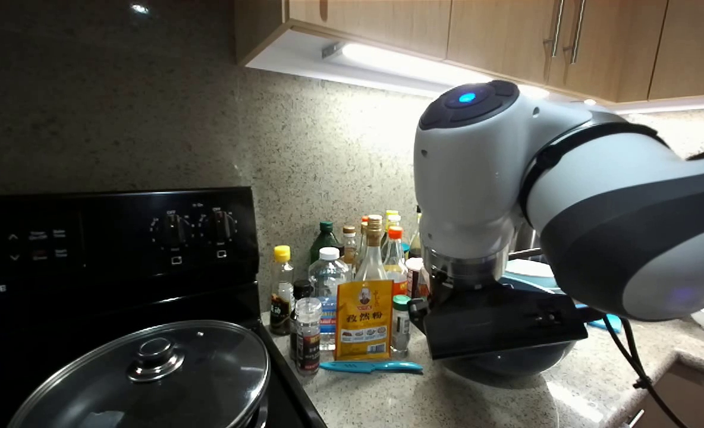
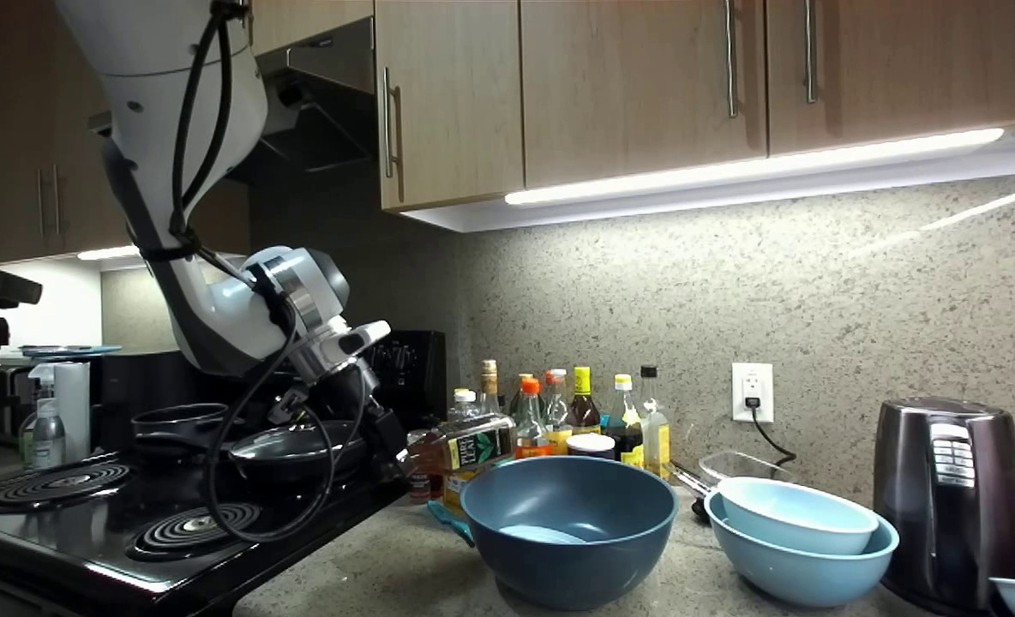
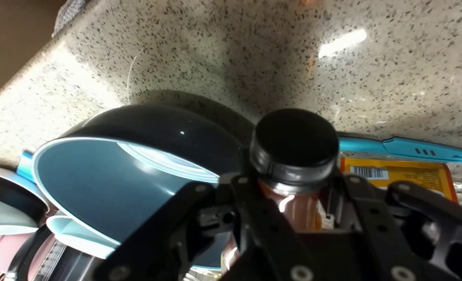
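My gripper (image 3: 289,177) is closed around the neck of a bottle (image 3: 291,203) just below its black cap (image 3: 295,142). In an exterior view, the bottle (image 2: 473,441) lies almost level in the air, its clear amber-tinted body with a black and green label reaching away from the gripper (image 2: 398,454). A large dark blue bowl (image 2: 567,557) stands on the counter close beside it; the bowl (image 3: 98,175) fills the left of the wrist view. In an exterior view, the wrist and its black mount hide the bottle and fingers, with the bowl (image 1: 506,364) partly visible below.
A teal knife (image 1: 370,367) lies before a yellow spice packet (image 1: 363,324) and several seasoning bottles (image 1: 328,276) along the wall. A lidded pan (image 1: 203,380) is on the stove. Light blue bowls (image 2: 799,561) and a dark kettle (image 2: 949,514) stand beyond the large bowl.
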You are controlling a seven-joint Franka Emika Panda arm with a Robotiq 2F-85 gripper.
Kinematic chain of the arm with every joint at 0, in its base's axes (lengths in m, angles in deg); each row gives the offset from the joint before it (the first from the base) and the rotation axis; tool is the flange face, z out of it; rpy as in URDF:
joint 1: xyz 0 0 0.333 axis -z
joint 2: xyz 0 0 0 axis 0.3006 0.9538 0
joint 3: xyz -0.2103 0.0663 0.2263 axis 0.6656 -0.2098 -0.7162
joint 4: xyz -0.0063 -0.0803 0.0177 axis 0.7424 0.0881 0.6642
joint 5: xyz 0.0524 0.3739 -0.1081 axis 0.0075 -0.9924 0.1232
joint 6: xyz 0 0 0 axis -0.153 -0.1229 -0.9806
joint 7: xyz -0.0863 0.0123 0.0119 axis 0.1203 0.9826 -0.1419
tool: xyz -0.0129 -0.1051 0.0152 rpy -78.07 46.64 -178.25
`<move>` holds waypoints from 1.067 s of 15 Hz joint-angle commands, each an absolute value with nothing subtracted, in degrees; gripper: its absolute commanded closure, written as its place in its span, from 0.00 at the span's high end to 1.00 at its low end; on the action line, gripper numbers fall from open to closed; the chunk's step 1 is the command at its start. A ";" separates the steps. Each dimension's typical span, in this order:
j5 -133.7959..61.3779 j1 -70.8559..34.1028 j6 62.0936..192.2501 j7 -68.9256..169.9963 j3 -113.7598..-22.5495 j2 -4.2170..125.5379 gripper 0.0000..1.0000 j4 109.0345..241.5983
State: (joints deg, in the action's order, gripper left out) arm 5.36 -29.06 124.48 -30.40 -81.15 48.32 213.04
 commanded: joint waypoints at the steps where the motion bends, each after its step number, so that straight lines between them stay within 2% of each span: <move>1: 3.96 -29.39 123.95 -27.53 -81.80 44.99 0.15 214.50; 8: 4.31 -30.88 119.60 -28.28 -84.38 38.51 0.15 215.55; 12: 3.67 -30.46 121.10 -27.82 -85.18 39.27 0.15 215.76; 13: 4.28 -30.39 120.87 -29.50 -85.37 40.91 0.40 214.65; 15: 4.22 -30.40 120.90 -29.50 -85.37 41.12 0.40 215.05; 16: 3.94 -30.28 121.37 -28.69 -85.18 41.56 0.15 214.97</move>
